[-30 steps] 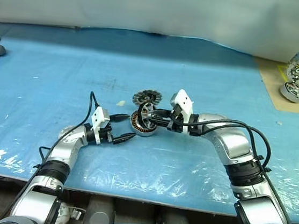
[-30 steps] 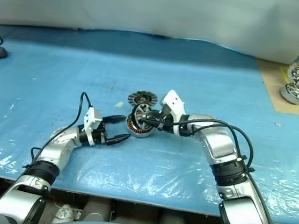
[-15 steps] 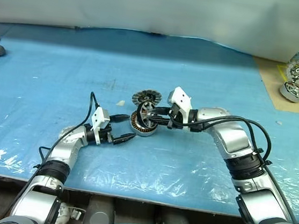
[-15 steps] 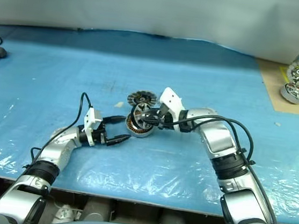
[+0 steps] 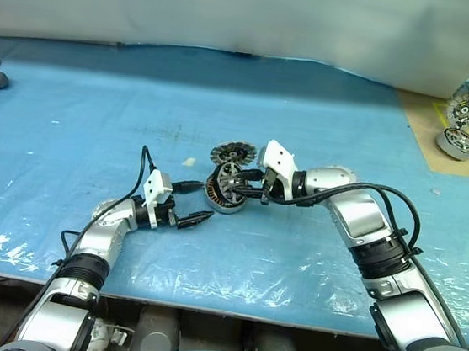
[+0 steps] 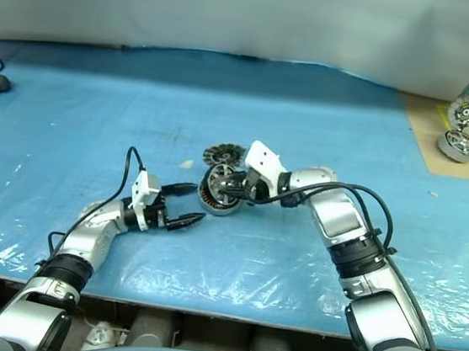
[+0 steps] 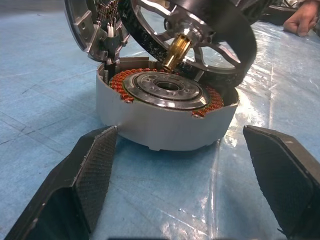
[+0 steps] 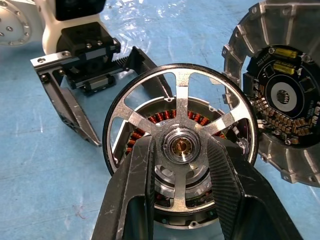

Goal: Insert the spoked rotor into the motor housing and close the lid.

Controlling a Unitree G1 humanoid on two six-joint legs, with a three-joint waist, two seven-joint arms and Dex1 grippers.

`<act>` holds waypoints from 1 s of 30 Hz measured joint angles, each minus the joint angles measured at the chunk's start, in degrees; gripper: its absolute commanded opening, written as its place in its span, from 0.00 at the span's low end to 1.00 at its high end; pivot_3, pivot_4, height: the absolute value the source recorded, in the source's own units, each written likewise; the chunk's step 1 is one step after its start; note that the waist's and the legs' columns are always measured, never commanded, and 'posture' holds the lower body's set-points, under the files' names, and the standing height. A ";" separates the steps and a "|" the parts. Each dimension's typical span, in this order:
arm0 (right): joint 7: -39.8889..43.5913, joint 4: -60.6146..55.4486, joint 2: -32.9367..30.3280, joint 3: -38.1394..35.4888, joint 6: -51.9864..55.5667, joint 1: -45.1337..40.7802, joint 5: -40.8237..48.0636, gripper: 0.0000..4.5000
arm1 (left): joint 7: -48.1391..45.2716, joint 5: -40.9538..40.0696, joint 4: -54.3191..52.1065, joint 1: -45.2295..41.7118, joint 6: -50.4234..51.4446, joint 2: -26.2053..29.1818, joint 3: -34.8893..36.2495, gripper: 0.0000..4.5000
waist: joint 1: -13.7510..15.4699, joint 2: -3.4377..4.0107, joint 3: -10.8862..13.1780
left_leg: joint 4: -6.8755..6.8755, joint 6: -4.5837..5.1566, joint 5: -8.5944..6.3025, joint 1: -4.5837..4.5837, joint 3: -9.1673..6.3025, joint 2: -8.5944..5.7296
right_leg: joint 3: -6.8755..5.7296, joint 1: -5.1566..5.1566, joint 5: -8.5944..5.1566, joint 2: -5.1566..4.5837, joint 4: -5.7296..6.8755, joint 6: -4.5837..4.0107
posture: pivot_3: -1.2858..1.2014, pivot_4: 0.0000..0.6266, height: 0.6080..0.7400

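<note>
Right wrist view: right fingers (image 8: 227, 185) clamped on spoked rotor (image 8: 181, 145); left fingers (image 7: 90, 170) wide apart, empty.

Counter (image 5: 327, 110): wearing a blue plastic sheet, crinkling toward the near edge.
Motor housing (image 7: 165, 107): sitting directly on the sheet, just ahead of the left gripper (image 5: 195, 201), its hinged lid (image 5: 231, 152) standing open behind.
Far corner: tan board (image 5: 442, 136) lying there, well away from the right gripper (image 5: 240, 186).

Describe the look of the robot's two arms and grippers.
Both arms are silver-grey jointed shells with black bands and loose black cables. Each wrist carries a white block. The left gripper and right gripper have two black tapered jaws; close up their inner faces show a fine textured grid.
</note>
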 measured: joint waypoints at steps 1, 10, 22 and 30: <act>-0.06 0.19 -0.01 0.03 -0.47 -0.07 -0.42 0.43 | -0.02 0.00 0.00 0.00 0.00 0.00 -0.01 0.96 | -0.01 0.00 0.00 | 0.00 0.00 0.00 0.00 0.00 0.00 | 0.00 0.00 0.00 0.00 0.00 0.00 | 0.52 0.24 1.00; 1.44 1.24 -0.33 0.44 0.20 0.13 -1.22 0.99 | -0.01 -0.08 -0.03 0.00 0.05 -0.04 0.04 0.96 | 0.01 0.00 0.00 | 0.00 0.00 0.00 -0.05 0.00 0.00 | -0.01 -0.03 0.00 0.01 -0.01 0.00 | 0.52 0.24 1.00; 0.42 -3.33 3.53 -6.73 10.64 -1.53 7.68 0.99 | 0.02 -0.53 0.04 -0.46 1.40 -0.05 0.21 0.96 | 0.06 0.00 0.00 | -0.01 0.01 0.00 -0.07 0.00 0.01 | -0.02 -0.05 0.00 0.01 -0.01 -0.01 | 0.52 0.24 1.00; -4.99 -4.56 4.81 -4.36 17.15 -1.47 7.09 0.99 | 0.65 -0.48 1.34 -1.56 1.56 -0.02 0.66 0.96 | 0.04 0.00 0.00 | -0.03 -0.01 0.00 -0.07 0.00 0.00 | -0.02 -0.07 0.00 0.01 -0.02 0.00 | 0.52 0.24 1.00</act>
